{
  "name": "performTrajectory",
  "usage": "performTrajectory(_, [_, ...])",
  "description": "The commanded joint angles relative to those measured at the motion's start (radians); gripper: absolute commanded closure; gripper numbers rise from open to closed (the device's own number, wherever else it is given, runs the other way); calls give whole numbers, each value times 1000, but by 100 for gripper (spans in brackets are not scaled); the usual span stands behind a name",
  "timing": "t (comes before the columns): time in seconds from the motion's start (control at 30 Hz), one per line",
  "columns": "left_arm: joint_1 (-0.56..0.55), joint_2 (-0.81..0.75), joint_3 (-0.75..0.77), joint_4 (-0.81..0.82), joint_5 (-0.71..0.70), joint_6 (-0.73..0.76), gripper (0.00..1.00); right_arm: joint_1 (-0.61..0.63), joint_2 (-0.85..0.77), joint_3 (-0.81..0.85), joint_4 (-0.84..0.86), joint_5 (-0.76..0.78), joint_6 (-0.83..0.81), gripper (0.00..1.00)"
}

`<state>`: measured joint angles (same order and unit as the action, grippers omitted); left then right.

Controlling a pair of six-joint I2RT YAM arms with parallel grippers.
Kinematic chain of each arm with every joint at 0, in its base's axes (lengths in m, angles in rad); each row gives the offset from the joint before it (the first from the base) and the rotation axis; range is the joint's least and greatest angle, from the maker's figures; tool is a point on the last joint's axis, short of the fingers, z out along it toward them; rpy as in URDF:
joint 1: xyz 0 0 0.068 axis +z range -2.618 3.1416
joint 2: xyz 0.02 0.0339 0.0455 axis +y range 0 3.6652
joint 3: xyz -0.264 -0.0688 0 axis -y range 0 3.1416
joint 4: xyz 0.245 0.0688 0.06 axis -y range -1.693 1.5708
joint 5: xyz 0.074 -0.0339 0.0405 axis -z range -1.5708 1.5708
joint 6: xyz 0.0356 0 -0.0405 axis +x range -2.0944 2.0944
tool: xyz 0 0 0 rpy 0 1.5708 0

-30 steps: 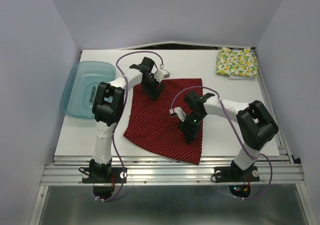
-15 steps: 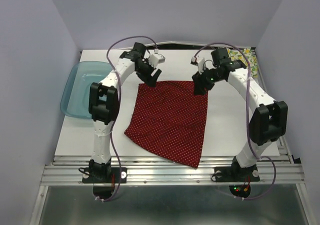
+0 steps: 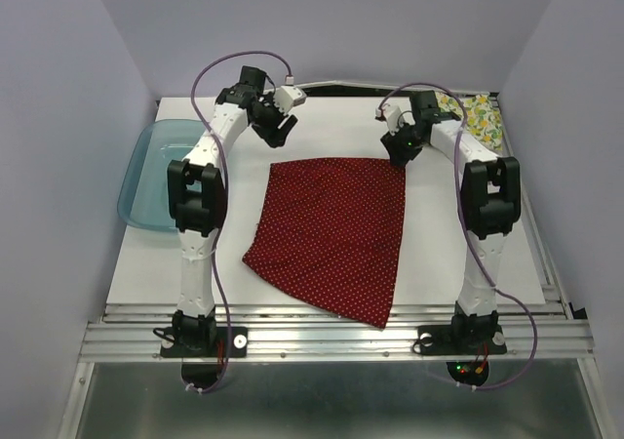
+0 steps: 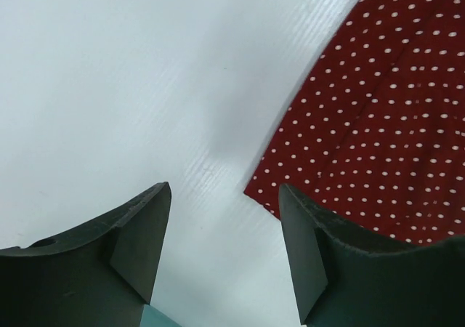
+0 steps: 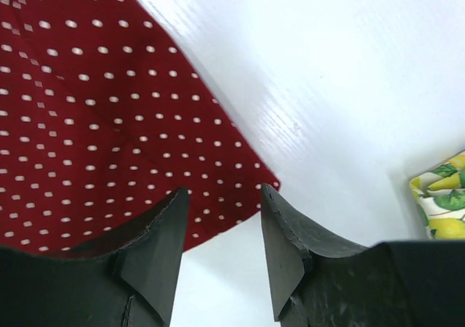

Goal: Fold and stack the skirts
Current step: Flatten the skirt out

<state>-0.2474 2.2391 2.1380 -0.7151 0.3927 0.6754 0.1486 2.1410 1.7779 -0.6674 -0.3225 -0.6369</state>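
The dark red polka-dot skirt (image 3: 331,234) lies spread flat at mid-table, unfolded. The cream fruit-print skirt (image 3: 483,117) sits folded at the far right corner, apparently as the base of the stack. The left gripper (image 4: 225,196) hangs open and empty just beside the red skirt's far left corner. The right gripper (image 5: 221,196), jaws parted and holding nothing, hangs above its far right corner. Judgement: both are placed to pinch the far hem for a first fold. The blue tray (image 3: 134,180) at left is uninvolved.

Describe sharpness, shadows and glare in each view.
Top external: even light, sharp throughout, only faint shadows on the table. Left wrist: polka-dot skirt crisp, faint grey shadow by its corner. Right wrist: streaky glare on the table, fingers dark.
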Motion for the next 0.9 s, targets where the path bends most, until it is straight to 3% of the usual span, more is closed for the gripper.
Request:
performTrajectory(0.0, [40, 45, 72, -35, 37, 49, 28, -14, 20, 43, 88, 25, -109, 51])
performTrajectory(0.27, [42, 108, 62, -64, 78, 76, 28, -32, 82, 8, 84, -32, -172, 52])
performTrajectory(0.43, [42, 122, 23, -64, 104, 78, 29, -32, 88, -9, 78, -66, -190, 60])
performTrajectory(0.8, [45, 169, 2, -81, 130, 88, 47, -32, 112, 24, 55, -64, -216, 72])
performTrajectory(0.87, [45, 177, 7, -86, 129, 92, 51, -32, 122, 43, 51, -61, -222, 78])
